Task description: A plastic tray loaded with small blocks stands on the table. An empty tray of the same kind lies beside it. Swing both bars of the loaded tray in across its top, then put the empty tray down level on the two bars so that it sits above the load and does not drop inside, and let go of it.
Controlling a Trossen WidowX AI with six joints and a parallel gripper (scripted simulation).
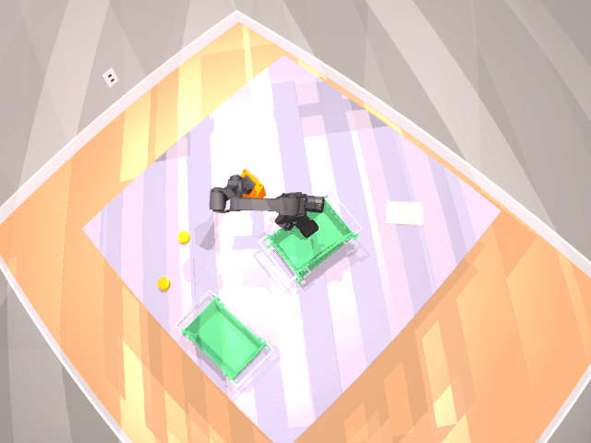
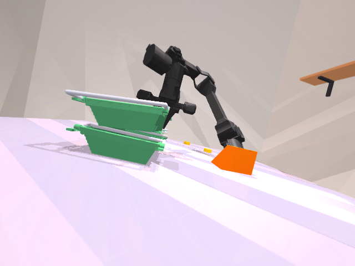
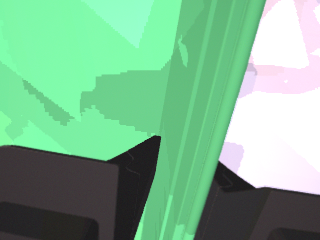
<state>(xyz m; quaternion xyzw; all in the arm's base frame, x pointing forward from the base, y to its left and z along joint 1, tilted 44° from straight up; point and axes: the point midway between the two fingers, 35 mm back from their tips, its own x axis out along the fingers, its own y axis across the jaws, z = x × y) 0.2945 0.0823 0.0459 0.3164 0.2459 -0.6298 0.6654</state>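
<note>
The green loaded tray [image 2: 118, 147] stands on the table. Its near wire bar [image 2: 137, 135] lies inward across its top; the far bar is only partly visible and the load is hidden. The empty green tray [image 1: 329, 238] [image 2: 128, 116] [image 3: 200, 100] is directly above it, about level, its bottom at or very near the bars; I cannot tell whether it touches. This upper tray's own bars are swung out, one [image 2: 114, 97] showing along its near end. My gripper [image 1: 295, 221] [image 2: 164, 127] [image 3: 173, 146] is shut on the upper tray's long side wall.
Another green tray [image 1: 226, 338], seemingly empty with its bars out, stands at the table's lower-left edge. Two yellow discs [image 1: 184, 237] [image 1: 163, 283] lie left of the trays. An orange block [image 1: 255, 190] [image 2: 236, 161] is at the arm's base. A pale rectangle [image 1: 404, 212] lies right.
</note>
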